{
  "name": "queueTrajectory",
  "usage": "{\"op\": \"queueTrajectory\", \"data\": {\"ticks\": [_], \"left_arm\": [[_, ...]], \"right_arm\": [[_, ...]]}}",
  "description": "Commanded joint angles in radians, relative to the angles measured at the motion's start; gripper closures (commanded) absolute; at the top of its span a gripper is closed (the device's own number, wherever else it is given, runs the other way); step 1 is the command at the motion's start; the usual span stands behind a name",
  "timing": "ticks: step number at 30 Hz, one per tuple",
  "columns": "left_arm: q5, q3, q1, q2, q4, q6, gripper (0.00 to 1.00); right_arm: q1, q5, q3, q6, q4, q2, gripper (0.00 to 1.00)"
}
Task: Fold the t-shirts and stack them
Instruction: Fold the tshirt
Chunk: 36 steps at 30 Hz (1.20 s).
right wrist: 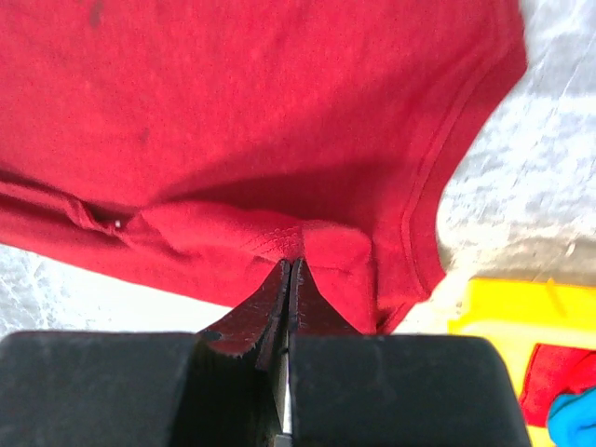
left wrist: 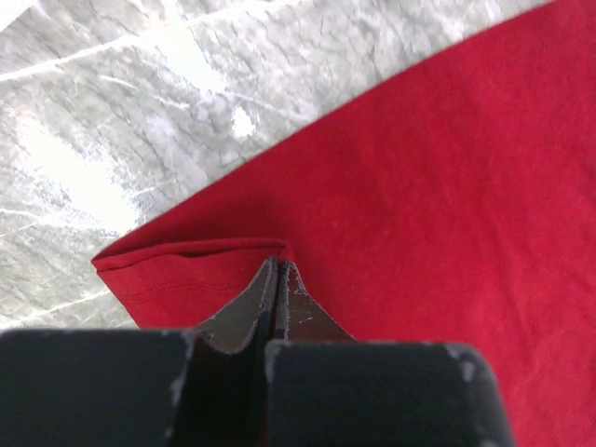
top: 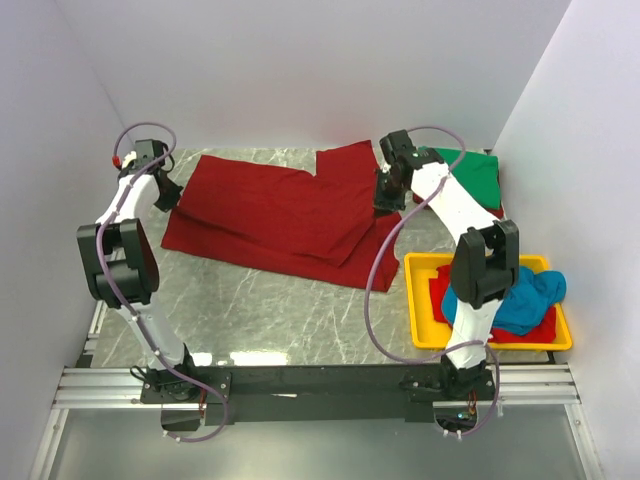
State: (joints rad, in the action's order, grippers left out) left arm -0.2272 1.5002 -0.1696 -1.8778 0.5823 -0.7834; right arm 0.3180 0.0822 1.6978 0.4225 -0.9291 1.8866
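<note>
Dark red t-shirt (top: 280, 215) lies on tabletop (top: 290, 320), spanning between 2 sets of fingers. Left fingers (left wrist: 277, 279) clenched on its folded corner. Right fingers (right wrist: 291, 275) clenched on bunched hem, yellow tray (right wrist: 503, 307) just beside them.

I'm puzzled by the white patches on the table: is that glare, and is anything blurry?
Top view: even light, sharp, soft shadows. Left wrist view: yes, glare bleaches the table beside the red shirt; the left gripper is blurred near the lens. Right wrist view: table overexposed and soft, right gripper base out of focus.
</note>
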Motion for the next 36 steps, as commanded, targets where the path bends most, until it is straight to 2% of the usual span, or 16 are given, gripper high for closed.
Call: {"op": "queueTrajectory", "data": {"ticks": [1,19,34,35,36], "left_arm": [[-0.061,0.071,-0.004,-0.017,0.034,-0.04,0.99],[-0.086,0.074,-0.004,-0.044,0.021,-0.143,0.99],[-0.052,0.198,-0.004,-0.182,0.065,-0.126,0.99],[-0.049,0.222,-0.005,-0.202,0.074,-0.126,0.99],[-0.047,0.235,-0.007,-0.21,0.08,-0.123,0.93]], "right_arm": [[-0.016,0.004,0.094,-0.044,-0.051,0.037,1.0],[-0.089,-0.004,0.183,-0.079,-0.073,0.091,1.0],[-0.105,0.024,0.289,-0.108,-0.085,0.215,1.0],[-0.103,0.024,0.313,-0.11,-0.089,0.226,1.0],[-0.106,0.025,0.327,-0.11,-0.093,0.238,1.0]]}}
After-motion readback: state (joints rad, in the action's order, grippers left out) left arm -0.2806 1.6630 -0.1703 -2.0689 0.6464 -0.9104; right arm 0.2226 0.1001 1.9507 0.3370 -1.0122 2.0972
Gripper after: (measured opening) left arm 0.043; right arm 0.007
